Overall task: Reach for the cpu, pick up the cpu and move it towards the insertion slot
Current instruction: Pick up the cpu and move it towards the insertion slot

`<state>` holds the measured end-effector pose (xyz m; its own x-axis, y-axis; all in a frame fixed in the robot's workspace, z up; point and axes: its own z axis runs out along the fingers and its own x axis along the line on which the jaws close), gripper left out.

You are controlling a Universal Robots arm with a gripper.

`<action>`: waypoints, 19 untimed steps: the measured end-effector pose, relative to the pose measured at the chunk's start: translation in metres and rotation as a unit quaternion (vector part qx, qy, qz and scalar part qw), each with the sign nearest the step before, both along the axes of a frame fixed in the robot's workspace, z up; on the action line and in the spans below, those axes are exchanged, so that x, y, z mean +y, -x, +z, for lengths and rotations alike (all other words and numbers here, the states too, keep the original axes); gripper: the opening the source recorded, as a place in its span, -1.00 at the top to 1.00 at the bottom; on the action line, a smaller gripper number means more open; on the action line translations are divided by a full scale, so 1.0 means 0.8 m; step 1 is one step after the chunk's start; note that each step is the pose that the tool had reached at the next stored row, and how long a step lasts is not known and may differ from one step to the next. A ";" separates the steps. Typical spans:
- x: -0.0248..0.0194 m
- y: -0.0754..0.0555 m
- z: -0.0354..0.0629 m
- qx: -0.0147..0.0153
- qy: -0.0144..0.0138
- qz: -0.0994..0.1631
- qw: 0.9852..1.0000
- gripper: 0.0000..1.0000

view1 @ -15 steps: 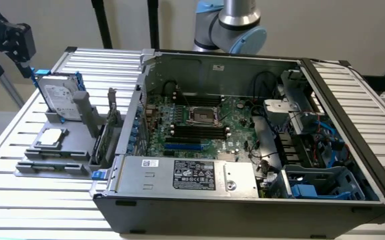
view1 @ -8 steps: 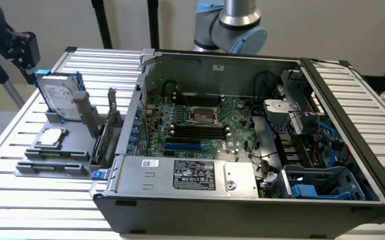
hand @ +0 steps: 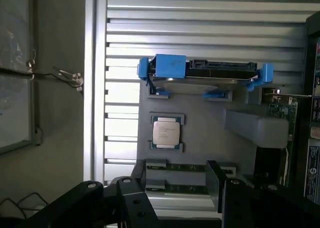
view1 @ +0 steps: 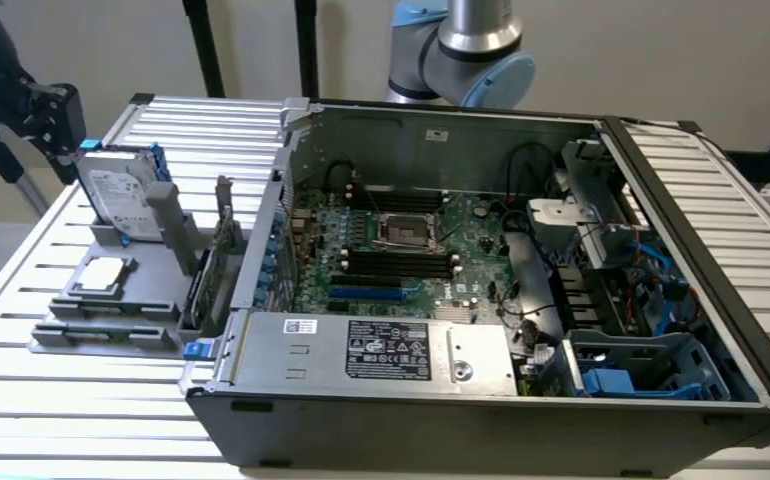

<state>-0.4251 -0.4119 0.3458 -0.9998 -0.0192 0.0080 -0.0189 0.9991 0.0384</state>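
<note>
cpu [view1: 102,276] on fixture [view1: 148,300], hard drive [view1: 121,195] beside it

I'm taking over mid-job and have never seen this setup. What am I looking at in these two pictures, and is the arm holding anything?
The machine is a single robot arm with a claw at its end. One picture comes from a camera off the arm, looking over a slatted table with an open computer case on it. The other comes from a camera on the wrist, looking past the claw. Beside the case, on the exterior view's left, a gray holder carries a hard drive in a blue frame, standing on edge, and the cpu, lying flat. The square socket sits on the board inside the case. The claw is open and holds nothing; it hangs above the holder, apart from the cpu.
</note>
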 end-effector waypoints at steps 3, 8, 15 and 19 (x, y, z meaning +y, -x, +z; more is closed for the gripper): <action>-0.0024 -0.002 -0.007 0.000 0.000 0.000 1.000 -0.23; -0.0052 -0.006 -0.018 0.000 0.000 0.000 1.000 -0.35; -0.0067 -0.009 -0.034 0.000 0.000 -0.001 1.000 -0.35; -0.0068 -0.009 -0.043 0.000 0.000 -0.002 1.000 -0.35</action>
